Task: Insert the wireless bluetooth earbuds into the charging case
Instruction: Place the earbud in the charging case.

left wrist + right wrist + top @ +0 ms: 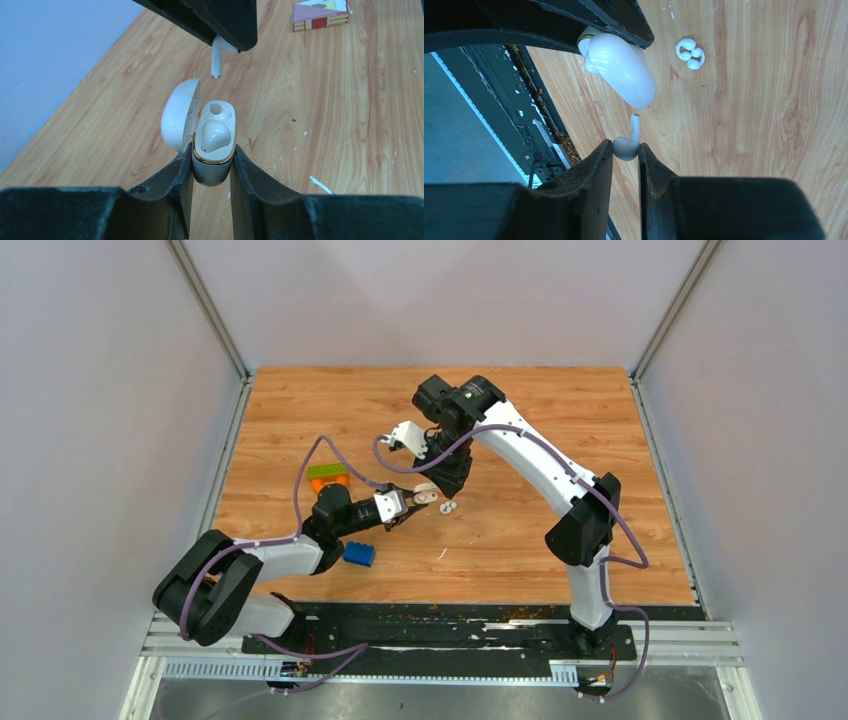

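Observation:
My left gripper is shut on the white charging case and holds it above the table with the lid open to the left. One white earbud sits in the near slot. The far slot is empty. My right gripper is shut on a stemmed white earbud. It hangs just above the case's far slot in the left wrist view, stem down and apart from the case. In the top view both grippers meet near the table's middle, at the case.
A small white loose earbud piece lies on the wood beside the case, also in the top view. A blue brick and an orange-green brick lie by the left arm. A black strip runs along the near edge.

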